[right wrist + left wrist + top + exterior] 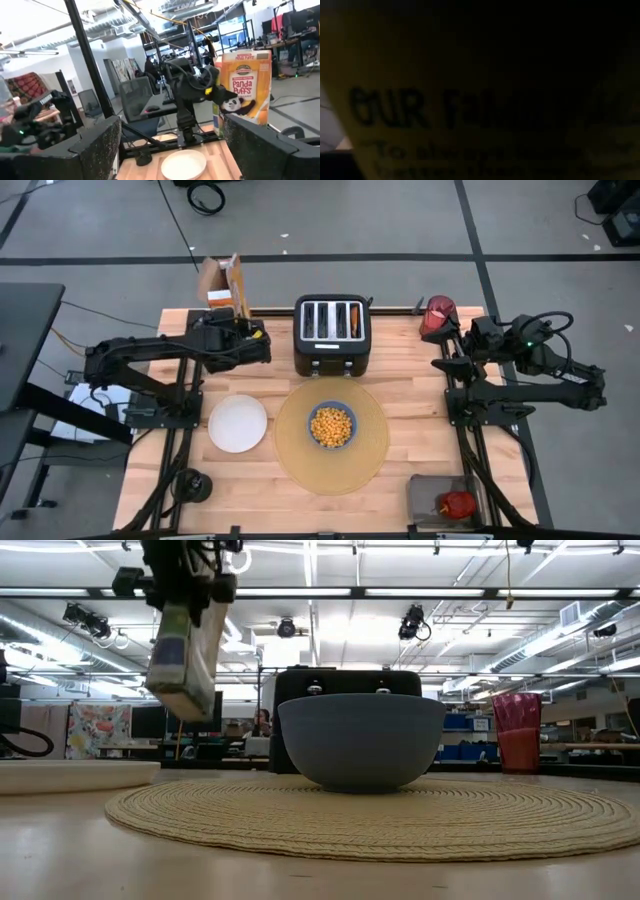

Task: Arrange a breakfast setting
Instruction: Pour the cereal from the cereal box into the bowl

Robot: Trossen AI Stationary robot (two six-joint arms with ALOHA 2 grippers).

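Filling left wrist view, cereal box [485, 100] clamped in left gripper [240, 330] jaws; right gripper [447, 352] jaws apart.

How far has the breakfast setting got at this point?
Done: the blue bowl, filled with cereal, sits on the placemat, and the white plate lies beside the mat. In hand: the left pincer holds the cereal box at the table's back left edge. Left: the red cup stands by the idle right pincer, and the apple waits in a tray.

High view looks straight down; low view level, sharing bowl [332, 425].
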